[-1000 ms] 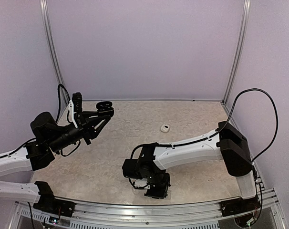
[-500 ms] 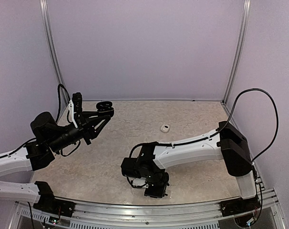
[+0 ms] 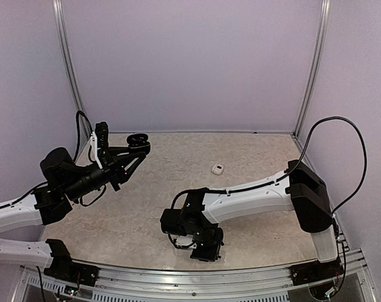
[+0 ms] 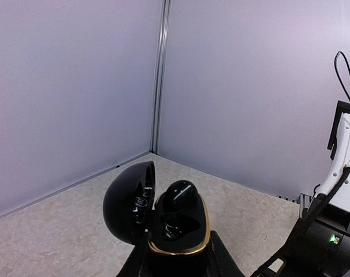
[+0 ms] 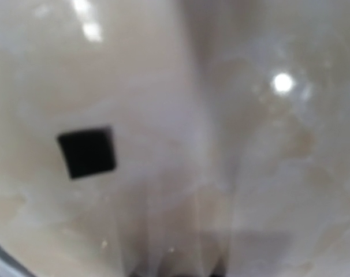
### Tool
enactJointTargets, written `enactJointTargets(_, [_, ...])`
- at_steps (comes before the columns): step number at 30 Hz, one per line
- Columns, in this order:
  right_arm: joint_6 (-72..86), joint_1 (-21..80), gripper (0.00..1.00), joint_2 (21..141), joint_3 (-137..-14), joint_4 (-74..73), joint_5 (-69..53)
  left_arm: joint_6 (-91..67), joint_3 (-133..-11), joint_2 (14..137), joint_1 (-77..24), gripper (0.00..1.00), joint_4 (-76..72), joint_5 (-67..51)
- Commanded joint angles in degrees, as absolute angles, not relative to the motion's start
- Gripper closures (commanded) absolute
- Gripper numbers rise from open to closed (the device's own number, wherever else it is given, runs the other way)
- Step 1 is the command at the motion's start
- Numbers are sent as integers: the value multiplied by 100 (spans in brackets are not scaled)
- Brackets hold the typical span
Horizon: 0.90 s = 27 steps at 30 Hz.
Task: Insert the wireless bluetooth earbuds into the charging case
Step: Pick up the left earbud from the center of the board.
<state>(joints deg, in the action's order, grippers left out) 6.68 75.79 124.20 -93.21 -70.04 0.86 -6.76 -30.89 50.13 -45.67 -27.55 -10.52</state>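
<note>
A: Where's the bud?
B: One black bud (image 4: 181, 195) sits in the open case (image 4: 176, 235), with the lid swung left. I can't tell if the socket beside it is filled.
A: And the case?
B: It's held up over the table's (image 3: 134, 214) far left, pinched at its base by the left gripper (image 4: 179, 268).
A: Right gripper (image 3: 181, 242)?
B: It's low by the near edge. Its view is a blur with a dark square (image 5: 86, 152), so spread or closed, I can't tell. A white object (image 3: 218, 168) lies apart, mid-table.
</note>
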Motion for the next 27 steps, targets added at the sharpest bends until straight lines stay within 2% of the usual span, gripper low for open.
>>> enactJointTargets(1, [659, 7599, 74, 12463, -9249, -6999, 69, -602, -3130, 5010, -4531, 95, -2856, -1125])
enactJointTargets(17, [650, 7573, 84, 12352, -9247, -6892, 159, -605, -3132, 5027, -4532, 95, -2864, -1124])
enactJointTargets(27, [517, 7144, 87, 11442, -9564, -5883, 240, -636, -3177, 5106, -4527, 95, -2896, -1140])
